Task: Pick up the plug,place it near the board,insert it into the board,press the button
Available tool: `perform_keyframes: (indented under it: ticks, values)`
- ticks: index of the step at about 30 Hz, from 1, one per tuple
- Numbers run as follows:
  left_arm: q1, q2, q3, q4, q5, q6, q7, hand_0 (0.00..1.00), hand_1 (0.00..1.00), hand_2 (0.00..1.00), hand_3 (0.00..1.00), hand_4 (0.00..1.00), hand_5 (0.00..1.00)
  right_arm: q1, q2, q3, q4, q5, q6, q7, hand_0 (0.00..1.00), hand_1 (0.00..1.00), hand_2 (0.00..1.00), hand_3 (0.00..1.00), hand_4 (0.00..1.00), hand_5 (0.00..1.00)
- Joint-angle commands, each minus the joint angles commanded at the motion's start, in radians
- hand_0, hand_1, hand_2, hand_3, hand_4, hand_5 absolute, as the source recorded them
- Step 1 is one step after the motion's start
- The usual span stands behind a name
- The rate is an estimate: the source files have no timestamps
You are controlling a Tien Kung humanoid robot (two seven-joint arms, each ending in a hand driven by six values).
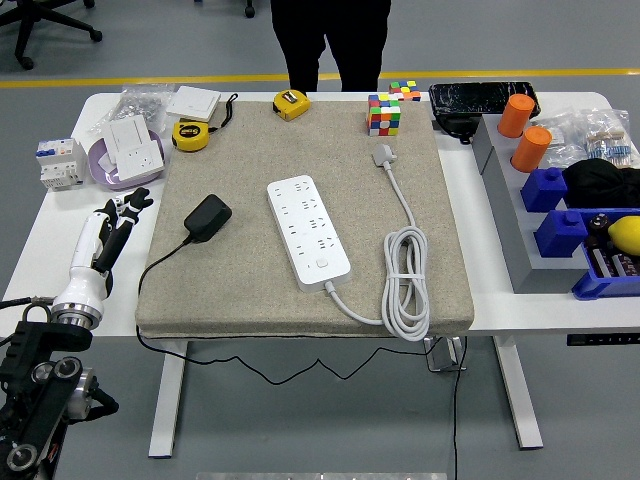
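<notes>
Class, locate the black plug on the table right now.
In the head view the black plug lies on the beige mat's left part, between the left hand and the white power strip, untouched.

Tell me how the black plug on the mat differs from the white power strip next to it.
The plug is black, small and blocky; the power strip is white, long and flat. The plug trails a thin black cord off the mat's front edge; the strip's thick white cable lies coiled. Both rest on the mat.
</notes>
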Motion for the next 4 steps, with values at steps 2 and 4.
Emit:
perform_keyframes:
  ticks: [2,4]
  values:
    - [0.000,0.000,0.001,0.000,0.002,0.000,0.001,0.781,0.771,0.723,0.674,0.998,0.893,0.000,0.000,-0.002,0.000,0.002,0.000,0.001,0.862,0.744,0.711,0.674,0.980,0.581]
    - [-0.001,0.000,0.002,0.000,0.007,-0.001,0.003,0.781,0.771,0.723,0.674,0.998,0.893,0.002,0.000,-0.004,0.000,0.004,-0.001,0.001,0.862,0.744,0.711,0.674,0.980,0.581]
